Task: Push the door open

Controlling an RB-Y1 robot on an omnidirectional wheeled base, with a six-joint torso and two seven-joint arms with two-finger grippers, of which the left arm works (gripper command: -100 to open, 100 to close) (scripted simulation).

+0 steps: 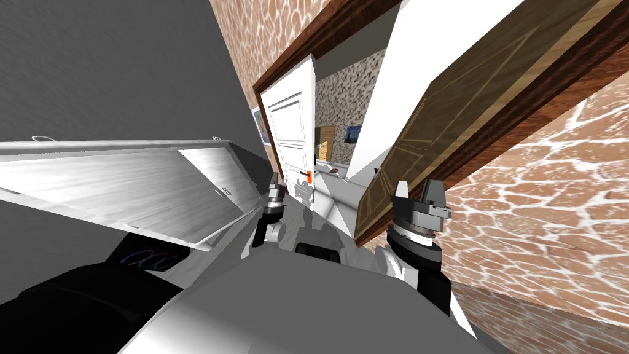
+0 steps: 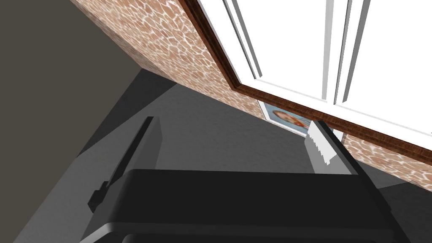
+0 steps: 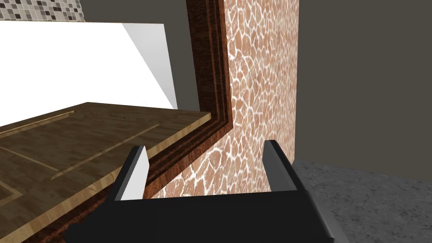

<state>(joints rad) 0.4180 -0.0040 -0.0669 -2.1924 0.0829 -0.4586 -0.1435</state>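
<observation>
Read the jaws as spread wide on both arms, gripping nothing. Check the right gripper (image 3: 206,168) in the right wrist view: two blades well apart, with a stone-patterned wall (image 3: 257,84) between them. Check the left gripper (image 2: 232,145) in the left wrist view: same spread, blades over a dark grey surface (image 2: 219,126).

Locate the brown wooden door (image 3: 84,139) just beside the right gripper, on the side of its paler blade, swung clear of its dark brown frame (image 3: 209,63) and standing open. Do not assume contact between blade and leaf; cannot tell from either view.

Use the right wrist view for the frame's corner, a white surface (image 3: 84,59) past the leaf's edge, and mosaic tiling (image 3: 38,8) beyond that.

Use the head view for the wider layout: a white door (image 1: 292,132) with an orange handle (image 1: 309,177) ahead, past the left gripper, and a pale grey panelled unit (image 1: 123,178) on the left side.

Use the left wrist view for detail on that white door: raised panel mouldings, its own dark brown surround, and a framed picture (image 2: 282,119), orange-red on pale blue, on the stone-patterned wall just beside that surround's edge, close to the tip of the paler blade.
</observation>
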